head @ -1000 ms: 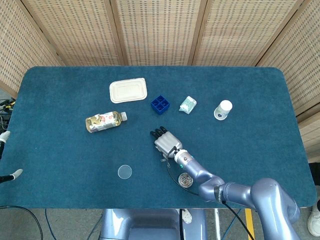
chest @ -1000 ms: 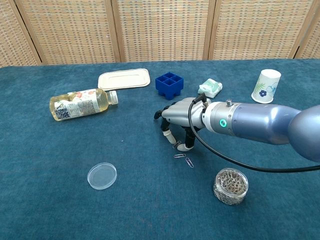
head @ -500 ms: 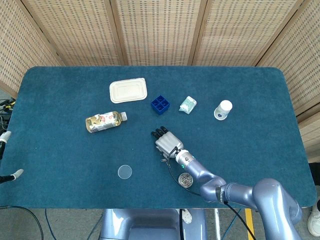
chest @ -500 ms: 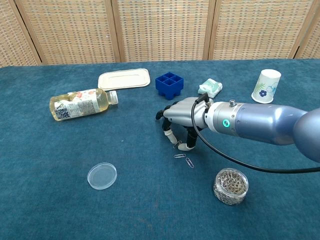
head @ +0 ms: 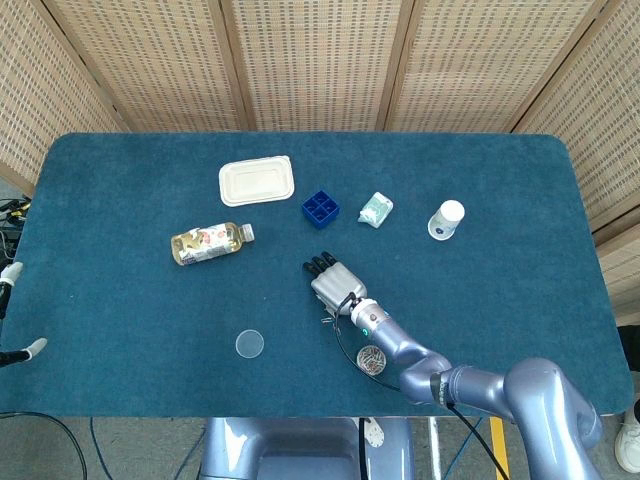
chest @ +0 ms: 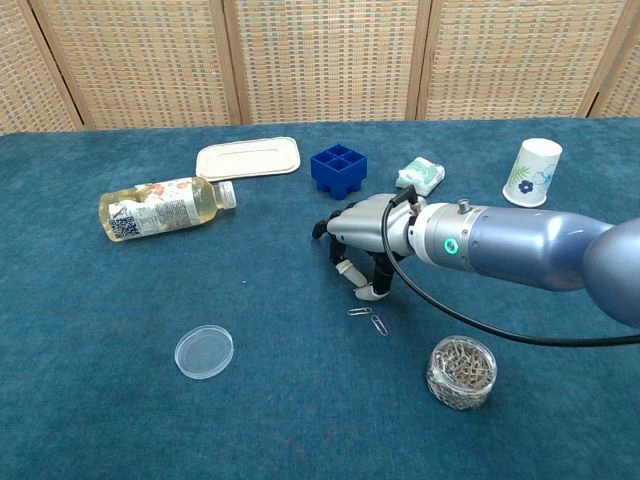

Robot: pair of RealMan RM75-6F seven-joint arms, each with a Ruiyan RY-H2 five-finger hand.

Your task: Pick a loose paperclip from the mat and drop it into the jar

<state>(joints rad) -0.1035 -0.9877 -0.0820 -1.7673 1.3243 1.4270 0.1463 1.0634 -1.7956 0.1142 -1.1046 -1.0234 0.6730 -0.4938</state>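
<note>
Just above two loose paperclips, right hand has fingers curled down; any grasp unclear

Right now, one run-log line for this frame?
phase: grasp attempt | right robot hand: fingertips down just above loose paperclips, hold unclear | jar: open, part full, near side | lid: on mat

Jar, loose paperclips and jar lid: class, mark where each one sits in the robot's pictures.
jar [chest: 461, 372], chest view, on its clip-filled clear wall.
loose paperclips [chest: 379, 325], chest view, on the nearer clip on the mat.
jar lid [chest: 204, 352], chest view, on the disc's middle.
</note>
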